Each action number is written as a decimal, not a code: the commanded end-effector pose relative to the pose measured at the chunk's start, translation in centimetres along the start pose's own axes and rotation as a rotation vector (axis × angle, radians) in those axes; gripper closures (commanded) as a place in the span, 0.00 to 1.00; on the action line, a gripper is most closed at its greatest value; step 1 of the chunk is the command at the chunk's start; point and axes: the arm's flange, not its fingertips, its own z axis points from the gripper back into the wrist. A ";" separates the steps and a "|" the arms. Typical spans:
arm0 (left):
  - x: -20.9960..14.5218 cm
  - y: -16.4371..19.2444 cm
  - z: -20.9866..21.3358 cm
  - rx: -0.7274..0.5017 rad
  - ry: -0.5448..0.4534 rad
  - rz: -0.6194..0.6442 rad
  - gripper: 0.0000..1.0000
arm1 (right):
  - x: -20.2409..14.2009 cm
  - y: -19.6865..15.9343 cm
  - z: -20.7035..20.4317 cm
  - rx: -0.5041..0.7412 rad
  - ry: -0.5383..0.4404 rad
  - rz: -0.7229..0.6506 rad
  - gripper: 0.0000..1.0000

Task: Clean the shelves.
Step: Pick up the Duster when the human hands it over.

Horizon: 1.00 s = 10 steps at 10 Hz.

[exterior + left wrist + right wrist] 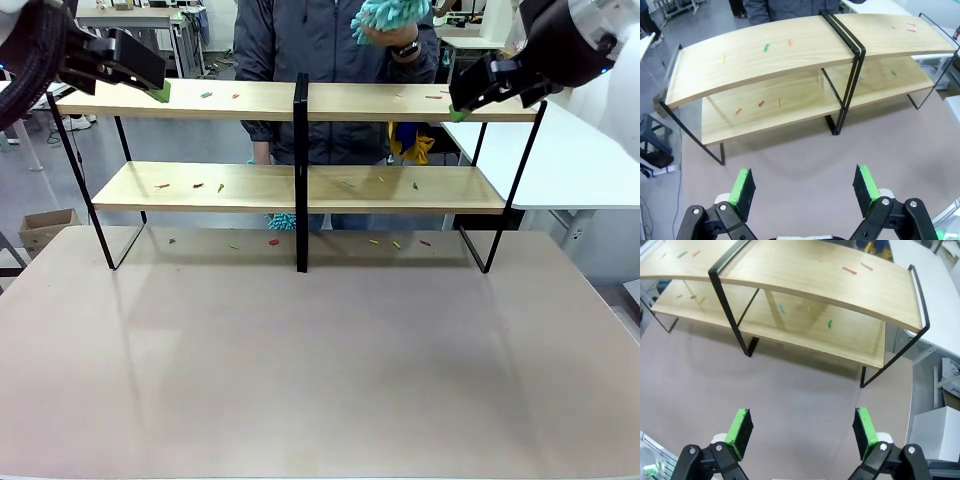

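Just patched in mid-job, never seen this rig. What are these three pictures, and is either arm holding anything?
The front picture comes from a fixed camera looking across the table at a person opposite. Two robot arms enter from the sides; the left fingers and right fingers hover near the ends of the top board. The other two pictures come from cameras on each wrist, looking along that arm's own green-padded fingers. On the table stand the shelves, two wooden boards in a black frame, scattered with small coloured bits. Both pairs of fingers are open and empty. The person holds a fluffy teal duster.
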 end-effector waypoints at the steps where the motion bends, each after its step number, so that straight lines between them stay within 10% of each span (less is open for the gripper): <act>1: 0.0 0.0 0.2 0.000 -0.005 0.007 0.00 | 0.6 0.6 1.4 -0.054 -0.042 -0.081 0.00; 10: 0.0 0.0 0.2 0.000 -0.005 0.007 0.00 | 3.3 2.2 1.4 0.042 -0.050 -0.176 0.00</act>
